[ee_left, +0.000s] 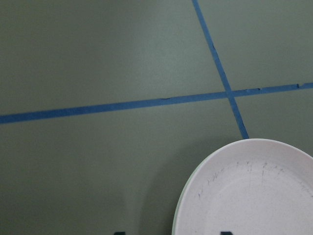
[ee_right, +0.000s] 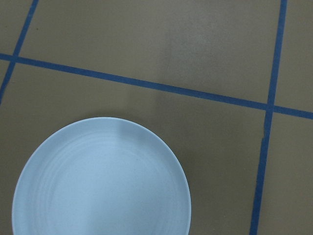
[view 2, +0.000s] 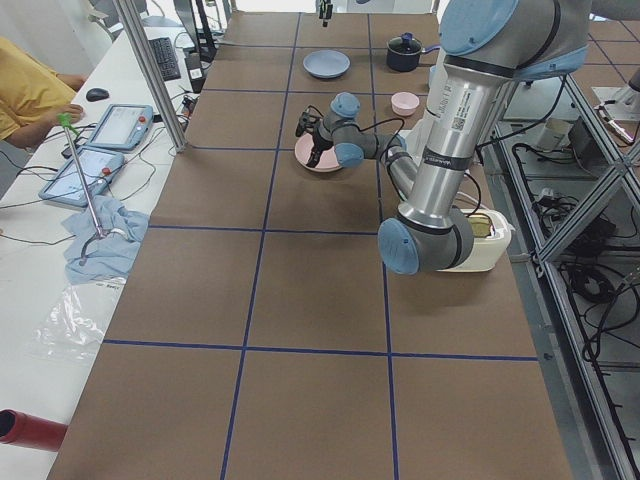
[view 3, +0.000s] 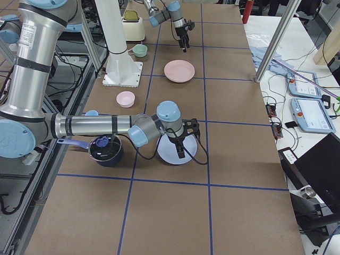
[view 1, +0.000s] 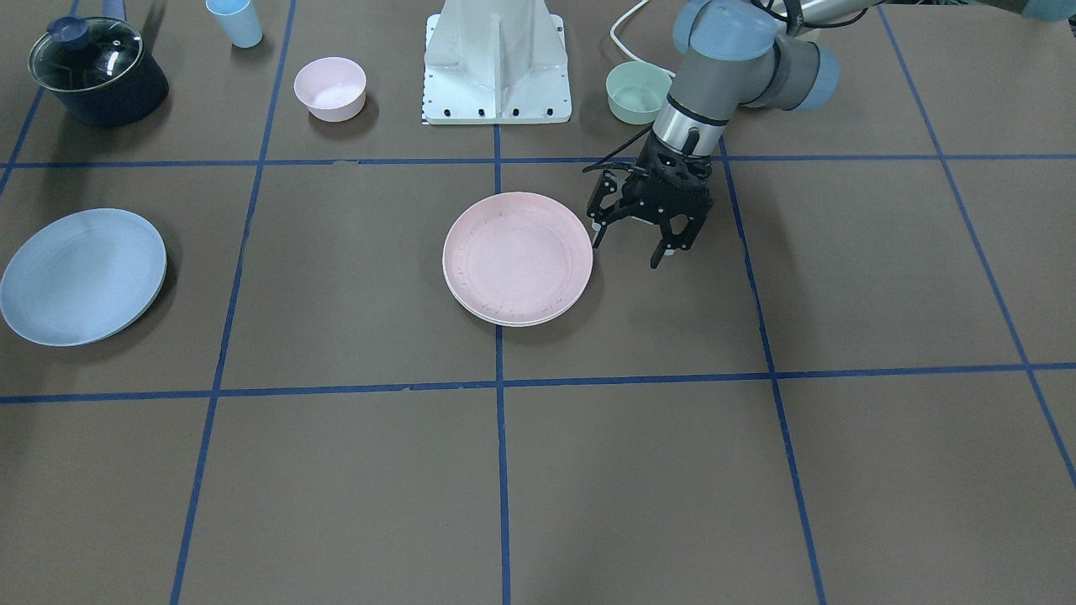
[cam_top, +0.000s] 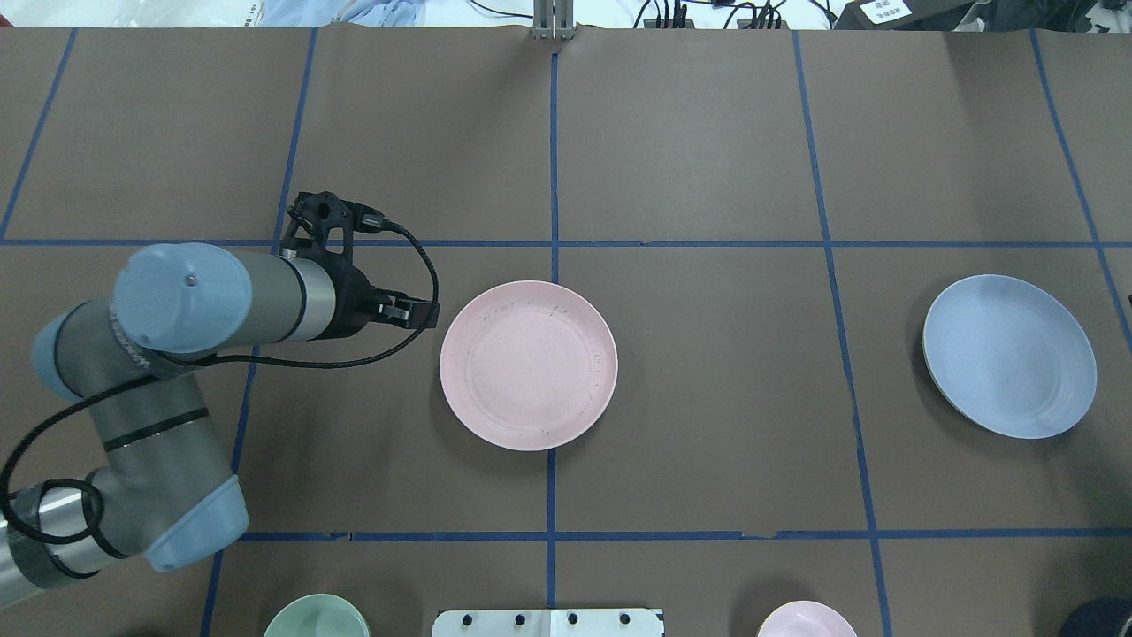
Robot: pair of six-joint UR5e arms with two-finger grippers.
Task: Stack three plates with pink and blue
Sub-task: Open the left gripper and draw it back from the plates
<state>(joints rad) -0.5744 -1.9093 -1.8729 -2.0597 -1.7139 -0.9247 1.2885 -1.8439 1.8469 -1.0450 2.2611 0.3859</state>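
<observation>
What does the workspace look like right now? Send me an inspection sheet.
Surface: brown table, blue tape grid.
Job's things: pink plate centred, apparently on a cream plate; blue plate apart, unstacked.
Clutter: lidded pot, blue cup, pink bowl, green bowl.
Grippers: left gripper open beside the pink plate; right gripper at the blue plate, state unclear.
Cables: black cable looping off the left wrist.
Surroundings: operator and tablets beside the table.

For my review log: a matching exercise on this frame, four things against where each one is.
Things: 1 pink plate; 2 blue plate; 3 mint-green bowl; 4 left gripper.
Places: a beside the base, robot's left; b table centre, atop the cream-white plate; c jaws open, next to the pink plate; d alone, robot's right side.
Pairs: 1-b; 2-d; 3-a; 4-c.
</observation>
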